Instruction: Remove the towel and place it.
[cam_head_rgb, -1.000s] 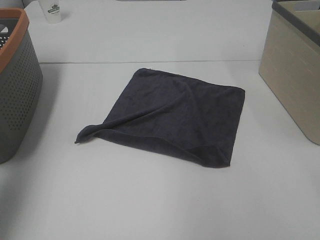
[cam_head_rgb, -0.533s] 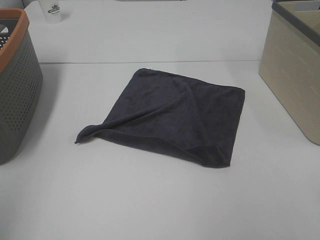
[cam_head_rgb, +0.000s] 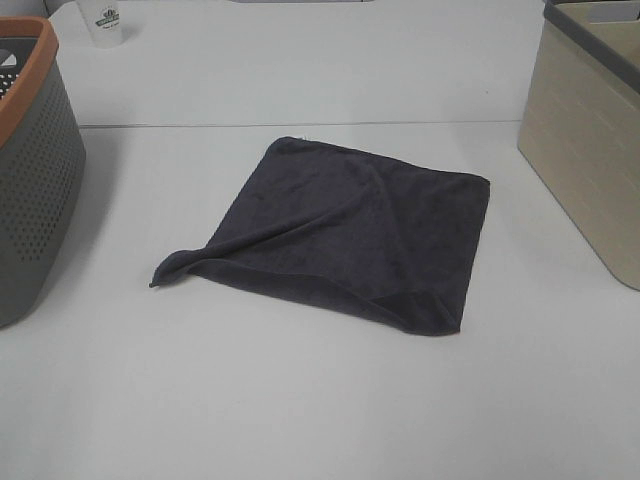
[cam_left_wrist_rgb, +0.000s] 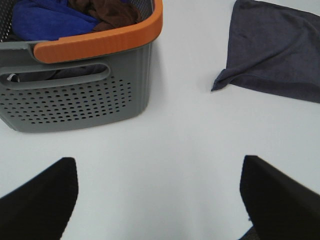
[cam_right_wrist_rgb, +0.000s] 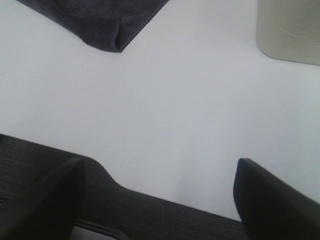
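Nothing moved, grey basket (cam_left_wrist_rgb: 75, 100) holding blue cloth (cam_left_wrist_rgb: 47, 20)

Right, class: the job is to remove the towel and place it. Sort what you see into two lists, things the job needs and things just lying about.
Belongs to the job:
- dark charcoal-grey plush towel, spread on the table
- left gripper, open
- right gripper, open

Lying about:
- white paper cup
- grey perforated basket with orange rim
- beige bin

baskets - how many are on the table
2. A grey perforated basket with an orange rim stands at the left edge; a beige basket stands at the right edge. The dark towel lies flat between them. Others could sit outside the views.
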